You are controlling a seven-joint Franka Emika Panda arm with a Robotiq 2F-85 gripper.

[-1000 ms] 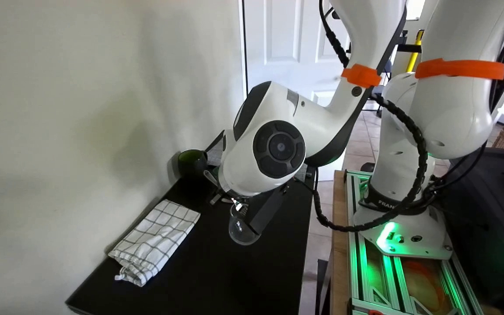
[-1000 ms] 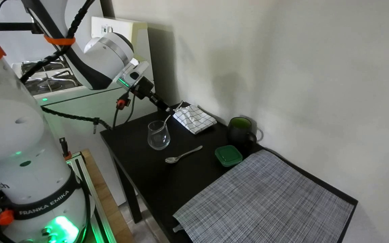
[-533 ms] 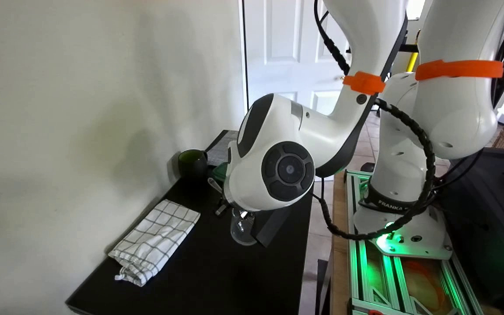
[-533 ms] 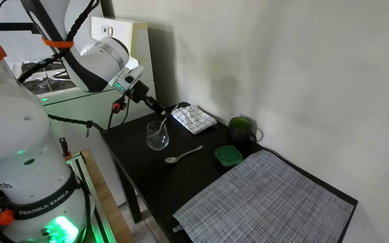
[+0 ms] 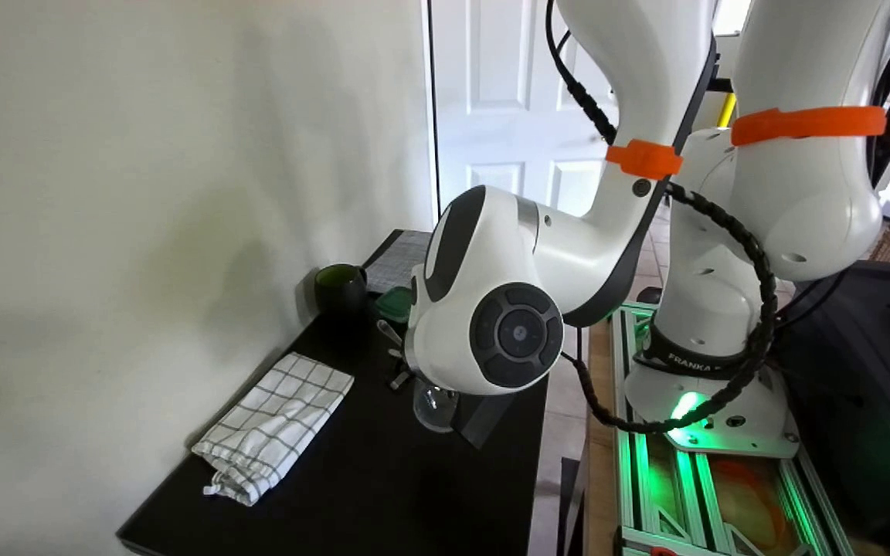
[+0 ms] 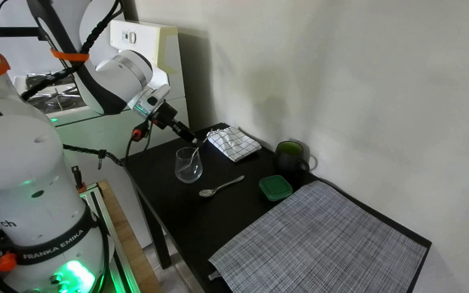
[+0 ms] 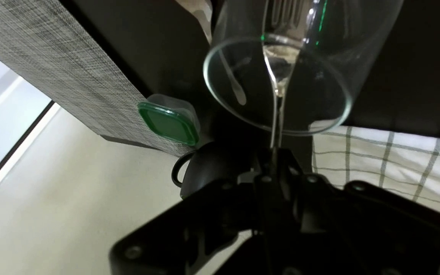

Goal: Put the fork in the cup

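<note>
Jaws clamped tight on the fork (image 7: 280,86) by its handle, tines inside the glass (image 6: 188,171). I've come lower since the earlier frame, and the glass has shifted slightly. My arm (image 5: 568,247) hides the glass's rim in an exterior view; tine tips run off the wrist view's top edge.

I see soft shadows (image 5: 236,278) on the pale wall (image 5: 90,193) beside the black table (image 5: 383,494), with a white panelled door (image 5: 495,69) and floor tiles (image 5: 563,417) past it in an exterior view, and a white stove (image 6: 112,134) near the table's end.
</note>
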